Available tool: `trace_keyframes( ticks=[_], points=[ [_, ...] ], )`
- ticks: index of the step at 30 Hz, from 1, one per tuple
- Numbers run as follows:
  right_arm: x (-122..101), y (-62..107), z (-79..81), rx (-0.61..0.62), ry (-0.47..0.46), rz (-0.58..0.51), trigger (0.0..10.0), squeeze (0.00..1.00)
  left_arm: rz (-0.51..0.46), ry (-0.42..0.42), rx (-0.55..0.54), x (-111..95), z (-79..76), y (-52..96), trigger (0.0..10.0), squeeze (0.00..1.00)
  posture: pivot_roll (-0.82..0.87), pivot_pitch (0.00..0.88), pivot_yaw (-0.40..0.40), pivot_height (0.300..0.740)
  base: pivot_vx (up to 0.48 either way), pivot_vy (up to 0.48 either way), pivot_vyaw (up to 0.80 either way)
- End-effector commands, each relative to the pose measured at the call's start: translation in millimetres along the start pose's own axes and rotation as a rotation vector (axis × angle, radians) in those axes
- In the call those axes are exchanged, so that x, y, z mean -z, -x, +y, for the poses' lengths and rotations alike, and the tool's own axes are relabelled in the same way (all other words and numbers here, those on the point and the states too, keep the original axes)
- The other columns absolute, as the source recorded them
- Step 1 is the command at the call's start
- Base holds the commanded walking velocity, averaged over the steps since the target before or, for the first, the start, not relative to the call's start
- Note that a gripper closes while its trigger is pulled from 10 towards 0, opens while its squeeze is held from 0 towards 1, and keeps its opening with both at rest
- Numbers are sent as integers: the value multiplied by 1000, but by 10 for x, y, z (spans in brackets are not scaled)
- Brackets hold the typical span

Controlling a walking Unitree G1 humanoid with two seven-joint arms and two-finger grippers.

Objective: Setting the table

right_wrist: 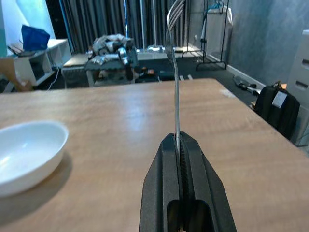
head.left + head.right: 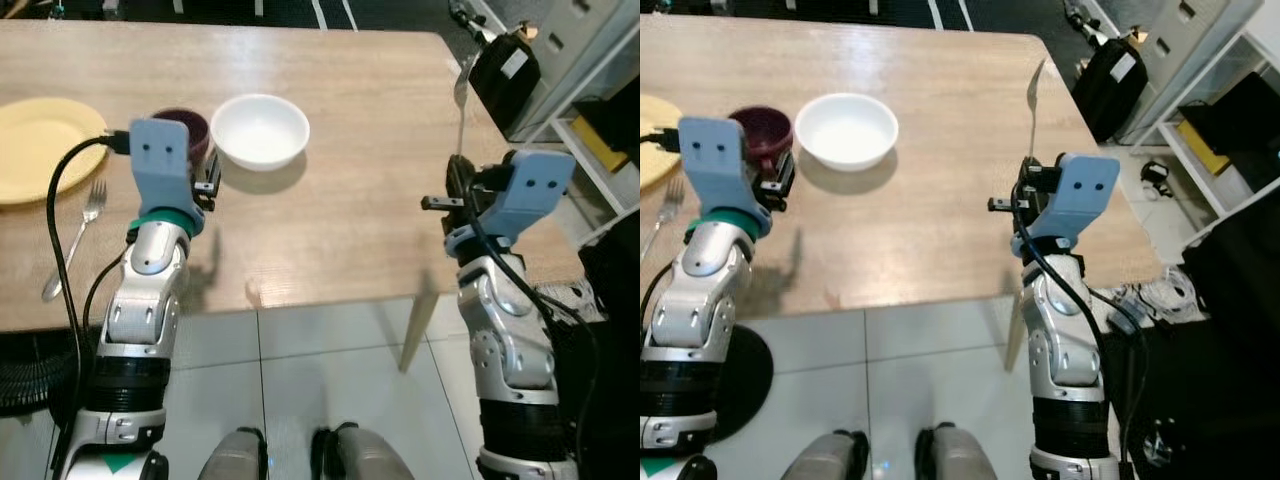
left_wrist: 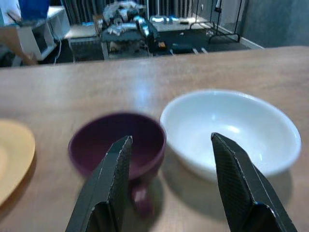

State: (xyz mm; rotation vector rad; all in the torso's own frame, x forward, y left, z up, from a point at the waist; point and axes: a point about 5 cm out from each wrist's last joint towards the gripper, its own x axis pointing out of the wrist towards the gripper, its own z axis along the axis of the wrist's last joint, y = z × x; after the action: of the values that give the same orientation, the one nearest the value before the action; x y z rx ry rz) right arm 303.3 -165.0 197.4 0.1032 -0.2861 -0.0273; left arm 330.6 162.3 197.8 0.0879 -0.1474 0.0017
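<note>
Over the wooden table (image 2: 340,200), right claw (image 1: 179,145) clamps an upright fork (image 1: 175,63); left claw (image 3: 169,159) gapes.

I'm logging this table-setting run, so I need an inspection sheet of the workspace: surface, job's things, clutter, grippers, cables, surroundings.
Surface: light wooden table, tiled floor below.
Job's things: yellow plate at the table's left, a fork lying beside it; purple cup next to white bowl; a second fork held upright.
Clutter: nothing seen on the table.
Grippers: left gripper open, aimed at the cup and bowl; right gripper shut on the second fork's handle, above the table's right part.
Cables: black cable looping from the left wrist mount.
Surroundings: black backpack on the floor, shelving to the right.
</note>
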Motion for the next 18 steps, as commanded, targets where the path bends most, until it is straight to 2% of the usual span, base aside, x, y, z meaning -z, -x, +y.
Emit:
trace_keyframes(
  ticks=[1, 5, 8, 10, 12, 14, 17, 18],
  points=[
    [45, 4, -92, 35, 15, 22, 10000, 0, -12, -21, 56, -7, -96, 21, 10000, 0, 41, 43, -8, 740, 0, 0, 0],
    [55, -1, -98, 32, 26, 28, 10000, 0, -33, -44, 99, -36, -143, 44, 10000, 0, 41, 43, -8, 740, 0, 0, 0],
    [88, -12, -97, -1, 62, 51, 10000, 0, -63, -72, 174, -73, -197, 91, 10000, 0, 45, 38, -8, 740, 0, 0, 0],
    [88, -12, -97, -1, 62, 51, 10000, 0, -63, -72, 174, -73, -197, 91, 10000, 0, 45, 38, -8, 740, 0, 0, 0],
    [156, -21, -78, -90, 180, 89, 10000, 0, -88, -118, 256, -117, -218, 157, 10000, 0, 48, 35, -11, 740, 0, 0, 0],
    [156, -21, -78, -90, 180, 89, 10000, 0, -88, -118, 256, -117, -218, 157, 10000, 0, 48, 35, -11, 740, 0, 0, 0],
    [354, -14, 9, -210, 339, 198, 10000, 0, -83, -136, 310, -142, -192, 217, 10000, 0, 60, 35, -17, 740, 0, 0, 0],
    [354, -14, 9, -210, 339, 198, 10000, 0, -83, -136, 310, -142, -192, 217, 10000, 0, 60, 35, -17, 740, 0, 0, 0]
  ],
)
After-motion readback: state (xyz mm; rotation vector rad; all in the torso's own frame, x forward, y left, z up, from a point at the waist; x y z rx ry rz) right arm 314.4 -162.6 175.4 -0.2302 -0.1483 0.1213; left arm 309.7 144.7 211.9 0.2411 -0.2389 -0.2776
